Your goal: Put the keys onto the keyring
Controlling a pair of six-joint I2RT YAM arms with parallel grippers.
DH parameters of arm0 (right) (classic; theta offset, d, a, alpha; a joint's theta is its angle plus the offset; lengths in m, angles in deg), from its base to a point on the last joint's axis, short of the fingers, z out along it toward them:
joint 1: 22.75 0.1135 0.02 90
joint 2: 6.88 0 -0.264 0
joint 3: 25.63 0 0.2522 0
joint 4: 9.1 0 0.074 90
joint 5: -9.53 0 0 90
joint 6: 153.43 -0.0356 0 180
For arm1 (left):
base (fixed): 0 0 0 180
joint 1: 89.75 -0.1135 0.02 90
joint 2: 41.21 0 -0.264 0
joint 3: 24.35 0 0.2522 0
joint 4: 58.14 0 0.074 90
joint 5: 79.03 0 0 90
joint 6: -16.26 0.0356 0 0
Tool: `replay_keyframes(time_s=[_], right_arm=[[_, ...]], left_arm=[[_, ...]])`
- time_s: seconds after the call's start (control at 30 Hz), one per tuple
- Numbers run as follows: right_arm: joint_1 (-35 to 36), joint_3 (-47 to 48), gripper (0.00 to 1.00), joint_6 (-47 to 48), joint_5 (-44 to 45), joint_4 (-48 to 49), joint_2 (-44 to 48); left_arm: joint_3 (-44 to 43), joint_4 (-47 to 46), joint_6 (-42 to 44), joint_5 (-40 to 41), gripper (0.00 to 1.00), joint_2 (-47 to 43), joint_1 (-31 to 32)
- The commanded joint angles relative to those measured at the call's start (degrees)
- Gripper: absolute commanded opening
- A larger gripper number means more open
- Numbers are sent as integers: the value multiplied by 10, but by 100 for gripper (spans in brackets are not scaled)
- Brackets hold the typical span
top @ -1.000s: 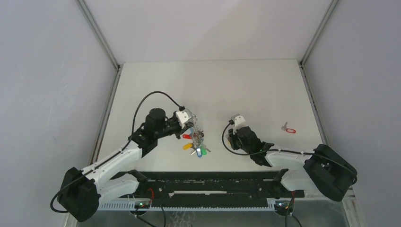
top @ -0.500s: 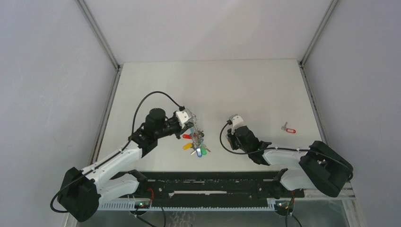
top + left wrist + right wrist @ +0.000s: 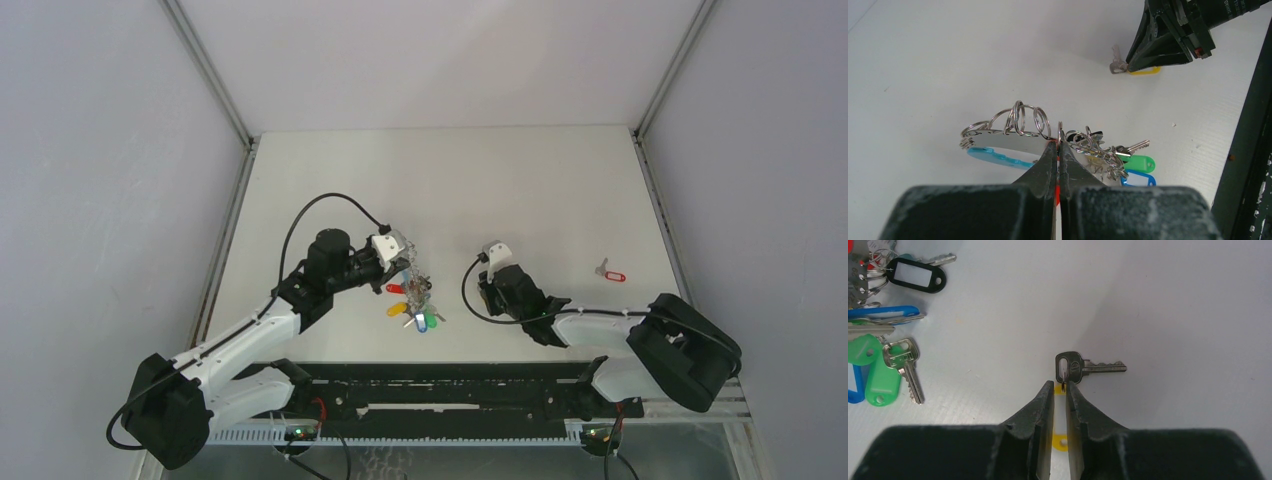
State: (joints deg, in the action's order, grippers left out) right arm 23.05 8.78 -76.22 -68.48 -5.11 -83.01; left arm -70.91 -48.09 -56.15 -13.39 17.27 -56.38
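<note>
My left gripper (image 3: 1058, 145) is shut on the keyring (image 3: 998, 150), a grey loop with a cyan section, and holds it well above the table; it also shows in the top view (image 3: 408, 262). Its fringe of keys with green and blue tags (image 3: 1138, 164) hangs to the right. My right gripper (image 3: 1059, 386) is down at the table, jaws a narrow gap apart, straddling the yellow tag (image 3: 1060, 442) of a silver key (image 3: 1093, 366) that lies flat just past the tips. The red-tagged key (image 3: 610, 271) lies alone at the right.
The keyring's green-tagged keys (image 3: 878, 380) and a black tag (image 3: 918, 275) lie left of my right gripper (image 3: 495, 290). The black rail (image 3: 450, 385) runs along the table's near edge. Grey walls enclose the table on three sides.
My right gripper has shifted slightly to the left, toward the keyring. The left arm and the keyring have not moved.
</note>
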Motion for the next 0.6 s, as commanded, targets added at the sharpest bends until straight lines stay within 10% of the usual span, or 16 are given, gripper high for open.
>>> replay_keyframes(time_s=[0.0, 0.57], right_arm=[[5, 26, 14, 5, 11, 13, -5], [9, 33, 13, -1, 22, -10, -5]], left_arm=[[-5, -42, 2, -14, 0, -5, 2], [-6, -40, 2, -16, 0, -6, 2]])
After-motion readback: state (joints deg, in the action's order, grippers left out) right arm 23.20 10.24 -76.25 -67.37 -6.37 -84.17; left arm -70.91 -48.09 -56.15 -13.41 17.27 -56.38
